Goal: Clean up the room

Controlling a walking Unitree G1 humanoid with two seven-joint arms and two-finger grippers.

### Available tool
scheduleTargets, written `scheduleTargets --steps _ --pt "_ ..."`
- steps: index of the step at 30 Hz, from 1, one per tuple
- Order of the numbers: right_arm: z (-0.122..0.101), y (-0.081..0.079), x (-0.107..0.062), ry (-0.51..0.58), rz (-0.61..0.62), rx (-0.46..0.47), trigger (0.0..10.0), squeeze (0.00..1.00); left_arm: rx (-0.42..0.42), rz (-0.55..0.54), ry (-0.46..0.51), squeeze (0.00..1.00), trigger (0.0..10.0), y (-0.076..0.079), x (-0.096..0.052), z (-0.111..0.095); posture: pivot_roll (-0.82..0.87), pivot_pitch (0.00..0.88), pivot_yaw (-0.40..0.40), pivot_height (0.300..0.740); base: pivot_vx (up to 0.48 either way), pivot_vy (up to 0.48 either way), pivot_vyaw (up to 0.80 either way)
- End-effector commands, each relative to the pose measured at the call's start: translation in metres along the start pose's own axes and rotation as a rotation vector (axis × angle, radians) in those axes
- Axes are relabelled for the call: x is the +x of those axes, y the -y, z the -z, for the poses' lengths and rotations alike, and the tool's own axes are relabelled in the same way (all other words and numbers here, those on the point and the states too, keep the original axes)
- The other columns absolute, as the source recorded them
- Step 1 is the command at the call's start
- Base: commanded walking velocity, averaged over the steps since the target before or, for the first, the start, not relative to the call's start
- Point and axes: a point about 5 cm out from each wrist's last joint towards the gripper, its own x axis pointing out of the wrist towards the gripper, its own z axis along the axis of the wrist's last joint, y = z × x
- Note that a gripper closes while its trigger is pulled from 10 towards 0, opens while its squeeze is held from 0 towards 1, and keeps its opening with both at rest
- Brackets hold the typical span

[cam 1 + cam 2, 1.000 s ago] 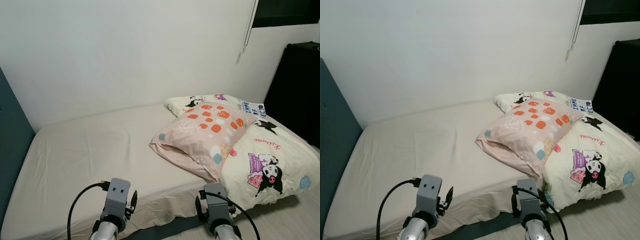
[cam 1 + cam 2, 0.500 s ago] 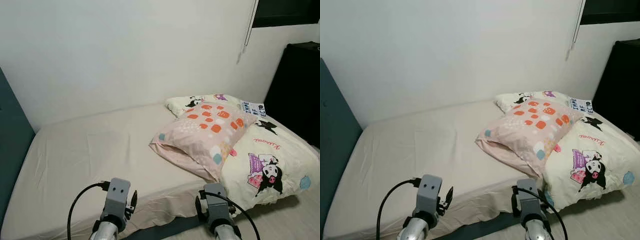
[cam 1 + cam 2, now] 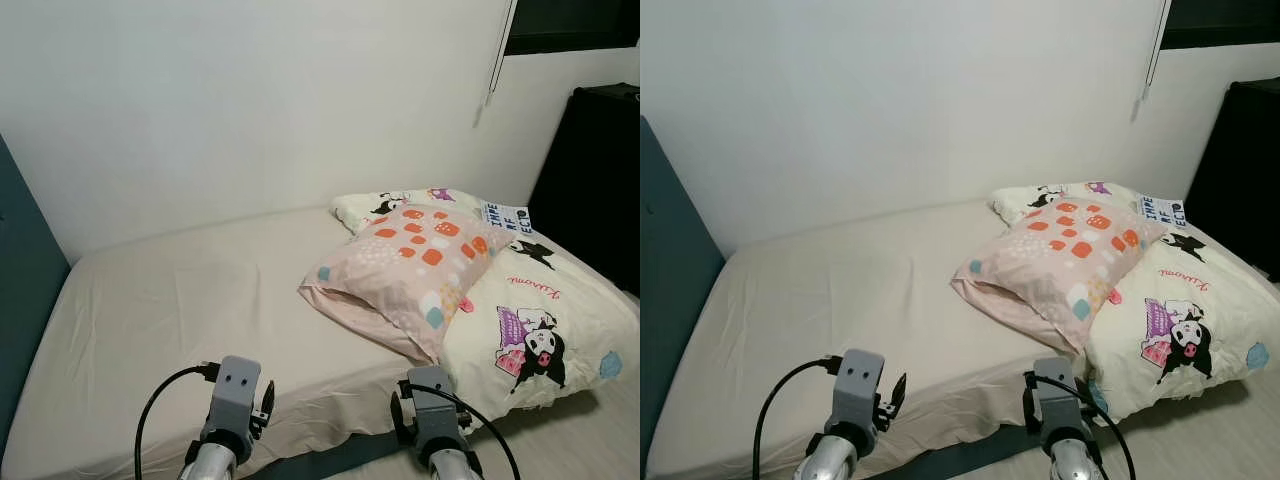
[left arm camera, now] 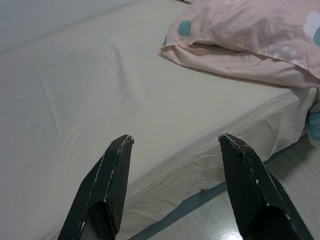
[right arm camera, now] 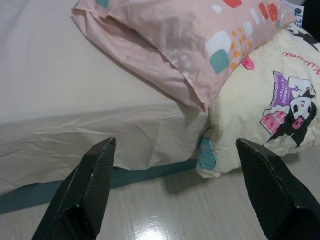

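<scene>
Nothing has moved since a second ago: bed, bedding and both arms sit where they did, and the camera has held its place too.

Robot stands at the long side of the bed (image 3: 180,300), both arms raised low in front, short of the mattress edge. Left gripper (image 4: 172,145): fingers spread wide, empty, aimed at bare sheet. Right gripper (image 5: 175,150): fingers spread wide, empty, aimed at the mattress edge where pillow and duvet meet. Neither touches anything. Judged a ready pose before a reach.

Pillow (image 3: 405,270), pink with orange and teal patches, lies on the right half of the bed. Its long axis runs diagonally, from the near edge of the bed up toward the far right corner by the wall. The open, folded end faces left toward the bare sheet; the far end rests up on the duvet (image 3: 540,320), so it sits tilted, not flat.

Duvet, cream with cartoon prints, is bunched at the right end of the bed, and its near corner spills over the mattress side toward the floor (image 3: 1200,440). Likely pushed there in a heap rather than spread.

Dark headboard panel (image 3: 670,290) at the left end suggests the pillow belongs there, well apart from where it lies. Dark cabinet (image 3: 590,180) stands past the right end.
</scene>
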Motion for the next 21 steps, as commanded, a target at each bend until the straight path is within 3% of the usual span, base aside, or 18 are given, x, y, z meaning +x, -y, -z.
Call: scheduleTargets --steps 1,21 --pt "0.0027 -0.001 -0.0001 -0.01 0.0 -0.005 10.0 0.0 0.017 0.002 -0.002 0.0 10.0 -0.0021 -0.0002 -0.0007 -0.03 0.022 0.023 0.74 0.0 0.0 0.0" --pt "0.0032 -0.0012 -0.0002 -0.014 -0.002 -0.009 10.0 0.0 0.017 0.001 -0.004 0.0 10.0 -0.0021 -0.0002 -0.0006 -0.02 0.028 0.019 0.74 0.0 0.0 0.0"
